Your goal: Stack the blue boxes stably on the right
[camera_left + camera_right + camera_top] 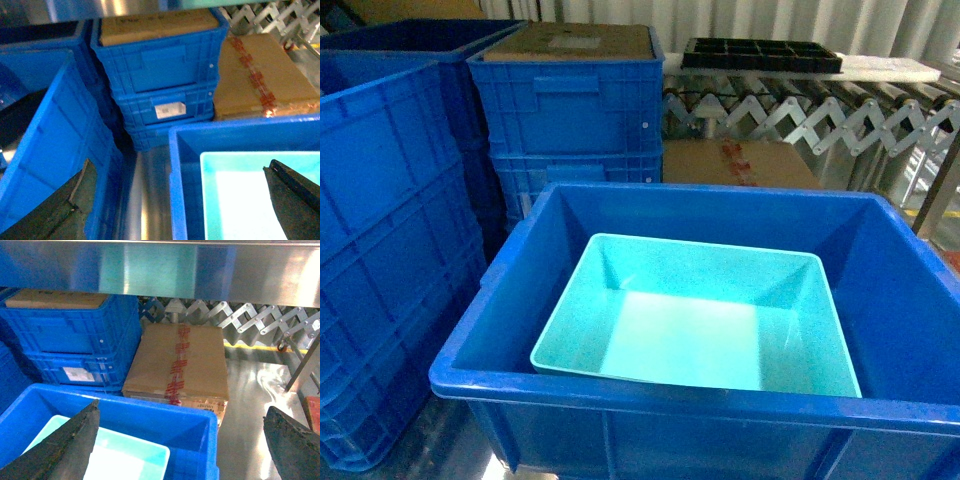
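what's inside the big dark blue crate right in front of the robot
One light turquoise tub sits inside the dark blue crate, upright and empty. The crate floor beneath the tub is covered, so anything under it cannot be seen.

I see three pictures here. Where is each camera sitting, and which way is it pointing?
Head: rides high on the robot, looking forward and down into the large blue crate holding the turquoise tub; none of the robot's body shows.
Left wrist: on the left arm, looking down past the left gripper, its dark fingers spread, at the crate's left corner.
Right wrist: on the right arm, looking down past the right gripper, fingers spread, at the crate's far right corner.
Shared: both wrist views show the taped cardboard box and stacked crates.
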You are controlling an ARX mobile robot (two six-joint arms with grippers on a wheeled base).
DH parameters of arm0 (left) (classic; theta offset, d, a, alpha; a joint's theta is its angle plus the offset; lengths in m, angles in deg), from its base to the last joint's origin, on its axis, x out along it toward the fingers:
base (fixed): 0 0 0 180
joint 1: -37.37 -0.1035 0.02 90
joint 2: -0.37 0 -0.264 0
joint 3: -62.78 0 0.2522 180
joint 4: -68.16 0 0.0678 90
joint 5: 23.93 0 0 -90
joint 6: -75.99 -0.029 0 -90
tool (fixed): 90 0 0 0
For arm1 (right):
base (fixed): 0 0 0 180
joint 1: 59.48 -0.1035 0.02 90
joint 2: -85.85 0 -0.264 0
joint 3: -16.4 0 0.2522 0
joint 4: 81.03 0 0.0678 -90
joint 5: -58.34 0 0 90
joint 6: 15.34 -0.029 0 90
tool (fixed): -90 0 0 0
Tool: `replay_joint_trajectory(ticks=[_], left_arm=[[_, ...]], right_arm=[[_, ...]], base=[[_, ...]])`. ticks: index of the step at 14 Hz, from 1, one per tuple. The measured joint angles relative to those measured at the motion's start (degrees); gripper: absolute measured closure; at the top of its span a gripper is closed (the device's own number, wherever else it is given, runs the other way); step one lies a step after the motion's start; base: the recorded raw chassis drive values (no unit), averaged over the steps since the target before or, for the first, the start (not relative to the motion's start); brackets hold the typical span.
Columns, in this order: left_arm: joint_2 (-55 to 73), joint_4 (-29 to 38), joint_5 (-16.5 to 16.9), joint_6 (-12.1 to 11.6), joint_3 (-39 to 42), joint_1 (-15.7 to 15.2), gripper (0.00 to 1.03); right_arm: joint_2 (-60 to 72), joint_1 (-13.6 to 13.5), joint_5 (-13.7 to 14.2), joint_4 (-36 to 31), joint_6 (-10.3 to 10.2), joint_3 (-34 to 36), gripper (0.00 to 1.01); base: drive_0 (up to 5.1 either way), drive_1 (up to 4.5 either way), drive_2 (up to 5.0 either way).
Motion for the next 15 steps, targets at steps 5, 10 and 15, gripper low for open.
replay_joint_trajectory(ticks=[5,10,15], left_arm=[[-17.11,-3.26,-8.46,11.67,10.60,5.70,0.05],[-28.09,29.44,-2.73,3.43,35.56,-0.35,0.49],[-39.65,35.36,3.67,2.29,54.55,-6.25,1.01]], right_arm=[[-22.75,-0.02,-1.75,10.43,-0.04,13.60,0.03],[-30.25,-1.20,10.08,-13.25,0.07,32.13,0.44],[-40.72,-1.20,10.08,-18.38,0.26,48.65,0.99]], base=[[0.0,0.00,0.0],[0.0,0.00,0.0],[0.0,0.00,0.0]])
